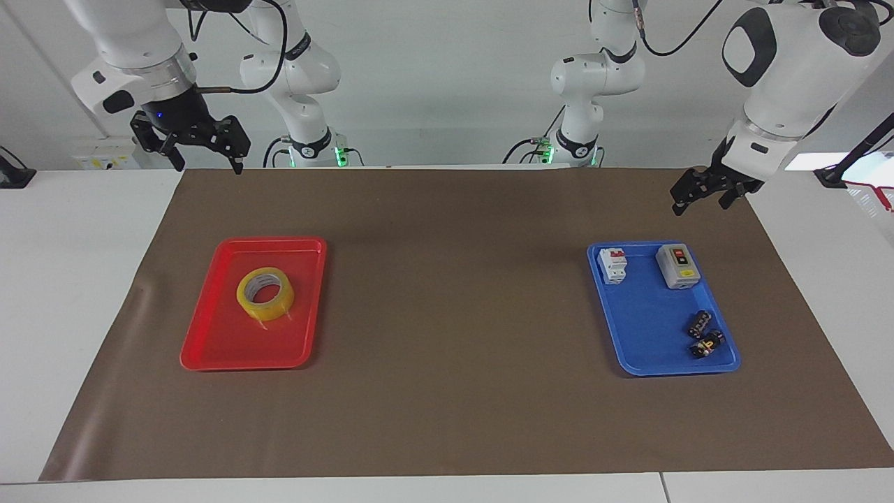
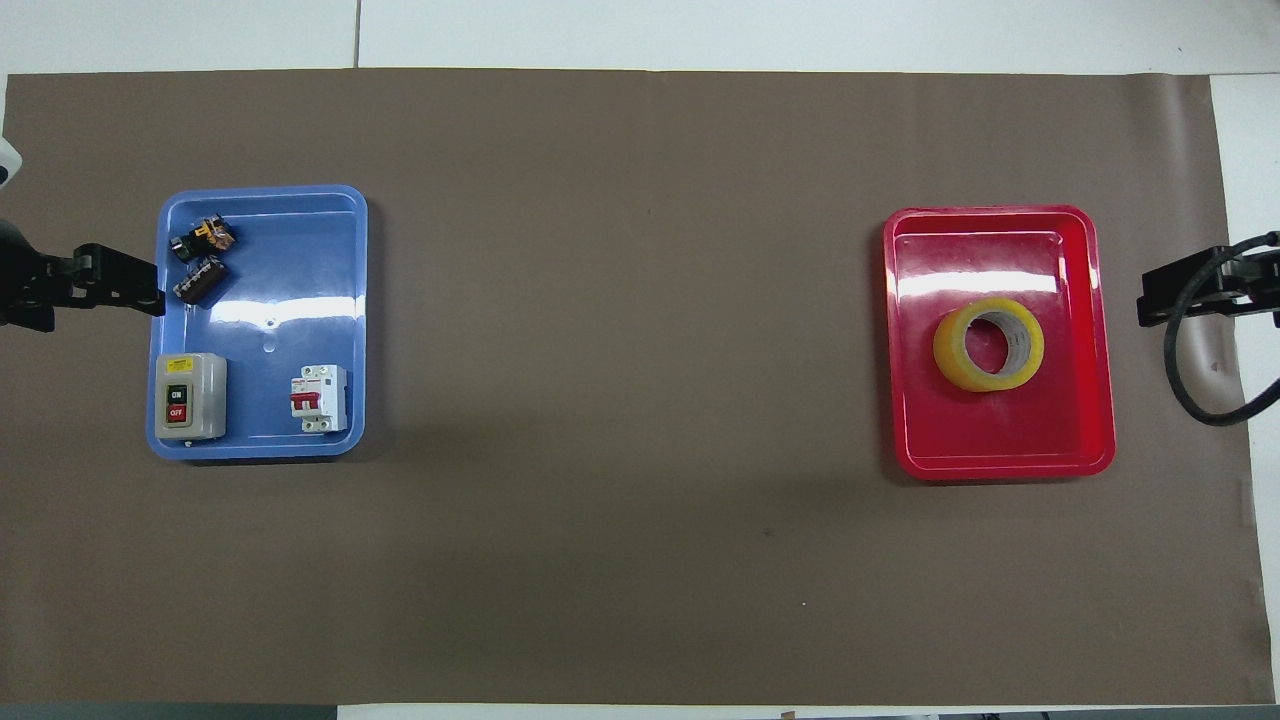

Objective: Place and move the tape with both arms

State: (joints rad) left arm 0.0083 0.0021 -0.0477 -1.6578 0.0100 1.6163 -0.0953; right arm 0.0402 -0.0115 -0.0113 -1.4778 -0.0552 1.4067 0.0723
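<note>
The tape (image 1: 265, 293) is a yellow ring with a white core. It lies flat in the red tray (image 1: 209, 349) at the right arm's end of the table, and it also shows in the overhead view (image 2: 988, 345). My right gripper (image 1: 208, 165) is open and empty. It hangs in the air over the mat's right-hand end, well clear of the red tray (image 2: 1000, 455), and its tip shows in the overhead view (image 2: 1145, 305). My left gripper (image 1: 698, 204) is open and empty, in the air beside the blue tray (image 1: 649, 349); in the overhead view (image 2: 150, 292) it is at that tray's edge.
The blue tray (image 2: 280, 440) holds a grey switch box (image 2: 190, 396), a white circuit breaker (image 2: 319, 398) and two small dark parts (image 2: 200, 262). A brown mat (image 1: 454, 349) covers the table. The white bases of the robots' own arms (image 1: 300, 77) stand at the table's edge.
</note>
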